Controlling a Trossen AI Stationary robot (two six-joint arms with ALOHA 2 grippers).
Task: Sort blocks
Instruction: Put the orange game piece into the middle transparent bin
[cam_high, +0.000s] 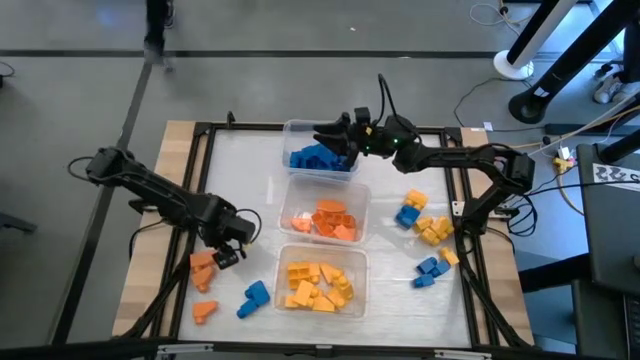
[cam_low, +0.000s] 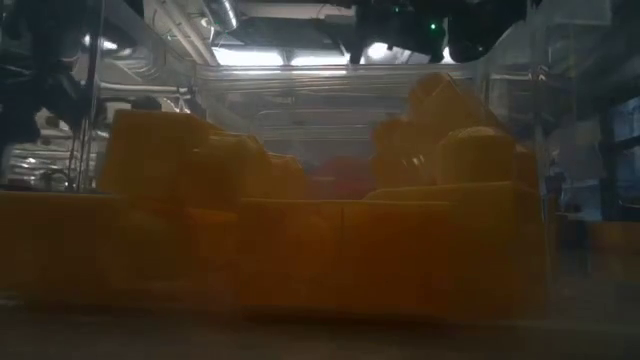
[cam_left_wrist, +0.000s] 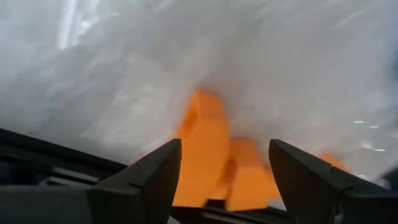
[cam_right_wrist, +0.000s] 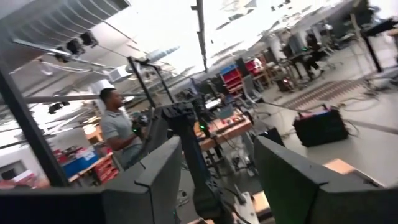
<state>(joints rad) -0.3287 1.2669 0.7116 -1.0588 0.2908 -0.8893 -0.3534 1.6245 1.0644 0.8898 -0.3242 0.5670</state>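
Note:
Three clear tubs stand in a column mid-table. The far tub (cam_high: 320, 160) holds blue blocks, the middle tub (cam_high: 326, 218) orange ones and the near tub (cam_high: 318, 283) yellow ones. My left gripper (cam_high: 226, 254) is open, low over the table beside a small cluster of loose orange blocks (cam_high: 203, 266). In its wrist view my left gripper (cam_left_wrist: 224, 149) has its fingers standing on either side of two orange blocks (cam_left_wrist: 208, 143); I see no touch. My right gripper (cam_high: 332, 136) hovers open and empty at the blue tub's far edge; my right gripper (cam_right_wrist: 217, 152) faces the room.
Loose blocks lie on the table's left: an orange one (cam_high: 205, 310) and a blue one (cam_high: 254, 297). On the right lie blue blocks (cam_high: 409, 211), yellow blocks (cam_high: 433, 230) and more blue (cam_high: 429, 269). A person (cam_right_wrist: 118, 130) stands in the room beyond. The near tub's yellow blocks (cam_low: 300, 230) fill the low view.

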